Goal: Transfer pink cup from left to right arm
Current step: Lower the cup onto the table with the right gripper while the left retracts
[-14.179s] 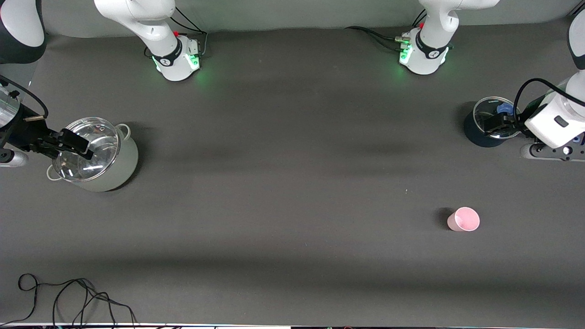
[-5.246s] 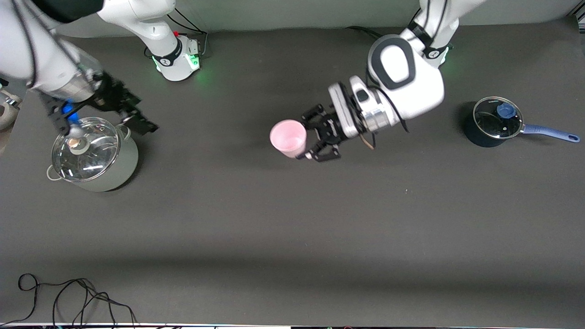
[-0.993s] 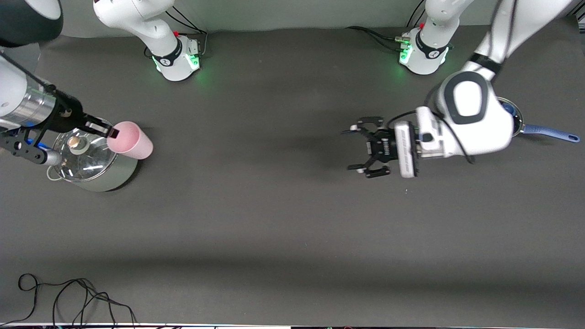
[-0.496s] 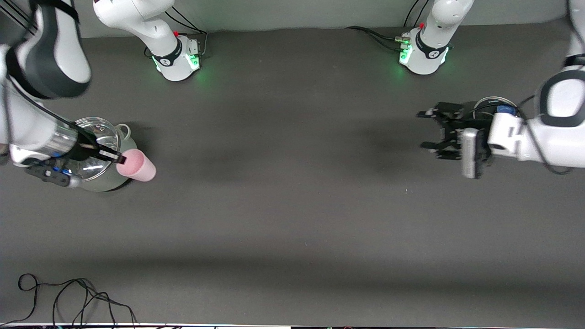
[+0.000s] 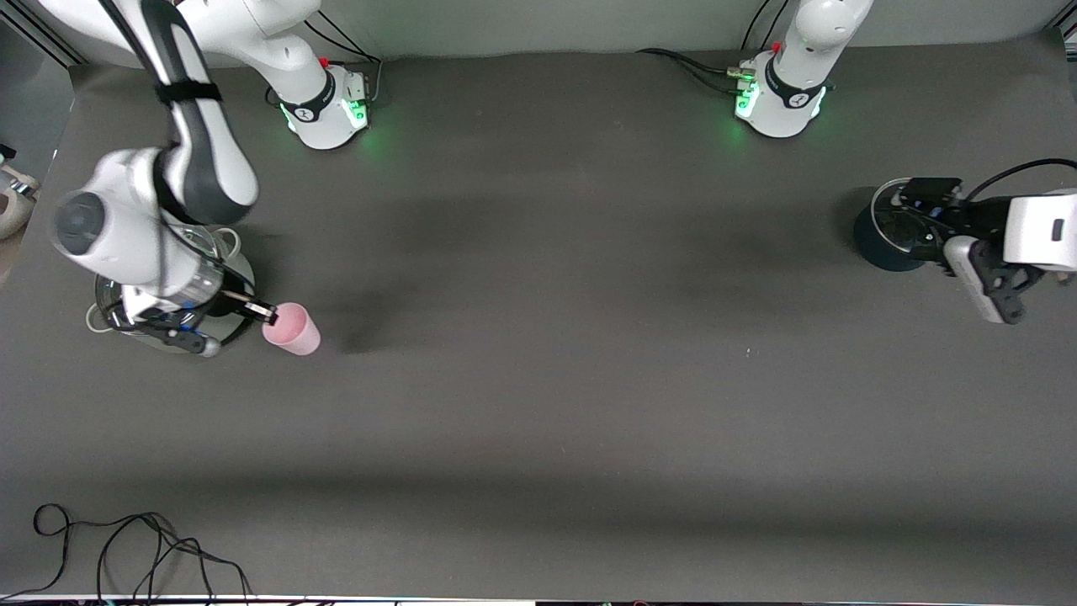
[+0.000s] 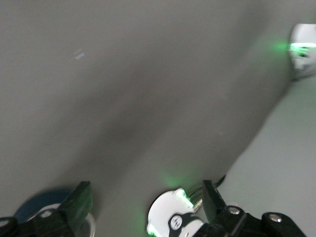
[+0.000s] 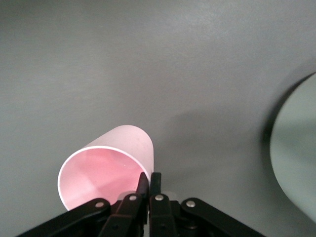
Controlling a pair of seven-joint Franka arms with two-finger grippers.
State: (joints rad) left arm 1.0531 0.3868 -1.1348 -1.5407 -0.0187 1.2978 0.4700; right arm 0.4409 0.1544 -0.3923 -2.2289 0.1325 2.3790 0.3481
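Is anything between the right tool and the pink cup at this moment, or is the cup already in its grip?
Nothing stands between them. The right tool is shut on the rim of the pink cup, beside the steel pot at the right arm's end. The left tool is open over the dark saucepan.

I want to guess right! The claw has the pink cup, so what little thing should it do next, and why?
Probably lower it a bit more, then let go. The right claw is pinching the rim of the pink cup, tilted just over the table beside the silver pot. The left claw is open, over the dark pot.
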